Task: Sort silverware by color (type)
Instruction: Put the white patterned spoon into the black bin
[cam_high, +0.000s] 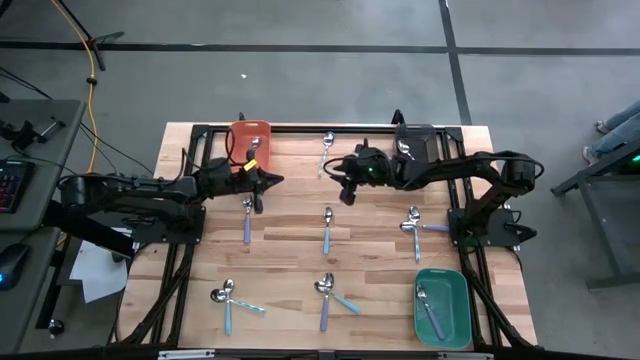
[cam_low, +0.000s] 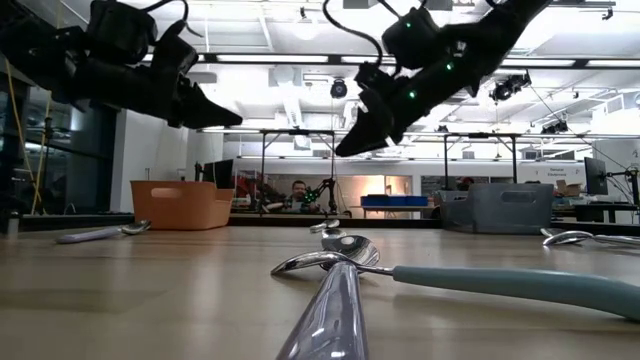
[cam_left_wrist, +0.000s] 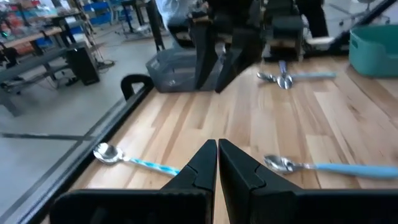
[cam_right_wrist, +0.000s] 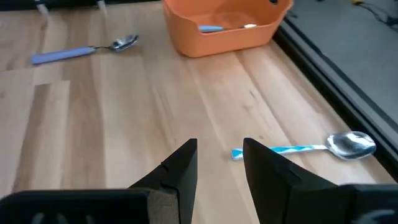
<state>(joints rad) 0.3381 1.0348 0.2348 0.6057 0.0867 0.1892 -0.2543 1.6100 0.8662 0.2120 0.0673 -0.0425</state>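
Left fingers (cam_high: 272, 181): pressed together on nothing, hovering above the surface (cam_high: 290, 225) just beside the orange bin (cam_high: 249, 138) at the far edge.

Right fingers (cam_high: 346, 194): parted and carrying nothing, hanging over the middle of the far half of the surface, over the bare wood near the striped-handled spoon (cam_right_wrist: 305, 148).

Done so far: the orange bin holds at least 1 utensil, its handle and head showing in my right wrist view; the green bin (cam_high: 441, 307) at the near right corner holds 1 spoon (cam_high: 429, 308); the grey bin (cam_high: 415, 140) at the far edge shows a spoon head inside.

Left to do: most of the silverware is loose on the surface. I count 1 spoon (cam_high: 327, 148) at the far edge between the orange and grey bins, 1 purple-handled spoon (cam_high: 247, 220) just beside my left fingers, 1 blue-handled spoon (cam_high: 327, 230) mid-surface, a crossed pair (cam_high: 414, 228) toward the right edge, a pair (cam_high: 228, 300) near the near left corner, and a pair (cam_high: 328, 295) at the near edge.

Judgement: early in the sort; roughly 3 placed, about 8 to go.
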